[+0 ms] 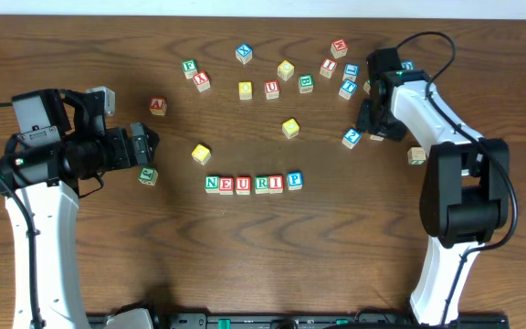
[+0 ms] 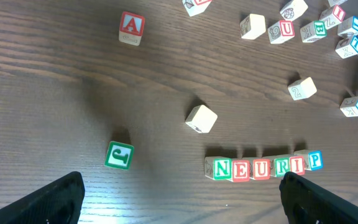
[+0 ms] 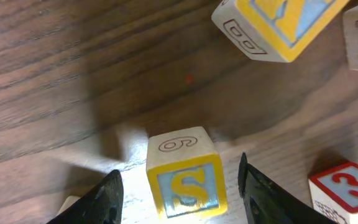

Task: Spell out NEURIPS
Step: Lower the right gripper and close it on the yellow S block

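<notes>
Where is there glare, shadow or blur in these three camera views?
Right wrist view: a glare patch on the table left of the S cube, a dark shadow at upper left, and the cube at the top edge slightly soft. Left wrist view: the left gripper's fingers are dark and blurred, while the NEURIP row is sharp. Overhead view: even light, no glare.

Red A cube (image 1: 157,106) at left of wooden table (image 1: 263,256); green-letter cube (image 1: 148,175) nearer front, apart.

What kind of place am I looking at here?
Probably a robotics lab bench rather than a home: a left arm and right arm at a wood-grain table, with loose alphabet cubes and a row reading NEURIP.
</notes>
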Action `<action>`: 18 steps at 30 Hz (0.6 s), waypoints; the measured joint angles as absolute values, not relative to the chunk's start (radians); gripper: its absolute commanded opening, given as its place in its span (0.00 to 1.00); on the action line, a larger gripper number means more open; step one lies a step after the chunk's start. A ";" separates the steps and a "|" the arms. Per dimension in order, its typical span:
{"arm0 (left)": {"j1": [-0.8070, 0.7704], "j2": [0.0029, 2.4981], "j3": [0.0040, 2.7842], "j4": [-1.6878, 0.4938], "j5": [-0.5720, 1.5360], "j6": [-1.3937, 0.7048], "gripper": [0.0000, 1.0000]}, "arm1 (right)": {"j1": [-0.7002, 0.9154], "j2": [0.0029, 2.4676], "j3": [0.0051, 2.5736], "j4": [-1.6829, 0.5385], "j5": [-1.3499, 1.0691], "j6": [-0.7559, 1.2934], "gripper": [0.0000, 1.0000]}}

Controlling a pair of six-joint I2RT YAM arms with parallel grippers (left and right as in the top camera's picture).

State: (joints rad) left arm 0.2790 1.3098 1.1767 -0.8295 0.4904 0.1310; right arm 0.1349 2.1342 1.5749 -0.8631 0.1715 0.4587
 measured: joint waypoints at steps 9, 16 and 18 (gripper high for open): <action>0.279 1.310 1.177 -0.830 0.490 0.131 0.99 | 0.135 2.135 1.575 -0.847 0.172 0.455 0.50; 0.279 1.310 1.177 -0.830 0.490 0.131 0.99 | 0.135 2.135 1.575 -0.847 0.172 0.453 0.39; 0.279 1.310 1.177 -0.830 0.490 0.131 0.99 | 0.135 2.135 1.575 -0.847 0.171 0.454 0.37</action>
